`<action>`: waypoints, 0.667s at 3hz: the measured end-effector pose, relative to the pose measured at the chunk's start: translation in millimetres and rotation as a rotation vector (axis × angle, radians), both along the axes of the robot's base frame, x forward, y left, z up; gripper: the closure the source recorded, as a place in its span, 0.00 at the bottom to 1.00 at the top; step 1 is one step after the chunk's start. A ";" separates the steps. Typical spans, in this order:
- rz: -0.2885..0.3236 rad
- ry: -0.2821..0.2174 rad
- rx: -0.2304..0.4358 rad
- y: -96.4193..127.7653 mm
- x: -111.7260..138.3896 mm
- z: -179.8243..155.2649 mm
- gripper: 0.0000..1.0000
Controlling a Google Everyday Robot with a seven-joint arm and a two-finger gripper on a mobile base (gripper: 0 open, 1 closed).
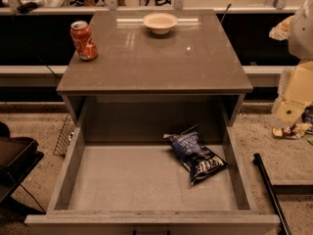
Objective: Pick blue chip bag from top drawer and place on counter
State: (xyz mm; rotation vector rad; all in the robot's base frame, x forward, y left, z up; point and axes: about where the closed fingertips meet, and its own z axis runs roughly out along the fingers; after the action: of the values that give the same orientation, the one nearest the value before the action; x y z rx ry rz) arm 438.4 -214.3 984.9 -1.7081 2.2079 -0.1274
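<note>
At the right edge of the frame you see the robot's arm (303, 31): a rounded white shell on top, then flat, angular pale-yellow panels below. The gripper (289, 110), lowest at middle right, is the same pale yellow and carries a small dark-green dot.

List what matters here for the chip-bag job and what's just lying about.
Job:
chip bag, lying in the drawer
counter
gripper, at the right edge, beside the cabinet

Lying about:
soda can, on the counter
bowl, on the counter
</note>
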 end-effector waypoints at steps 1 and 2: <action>0.000 0.000 0.000 0.0 0.0 0.1 0.00; -0.004 0.004 0.037 10.3 15.7 -20.8 0.00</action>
State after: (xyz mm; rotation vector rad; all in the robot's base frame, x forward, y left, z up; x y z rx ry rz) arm 454.2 -203.9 964.2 -1.6854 2.2028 -0.0836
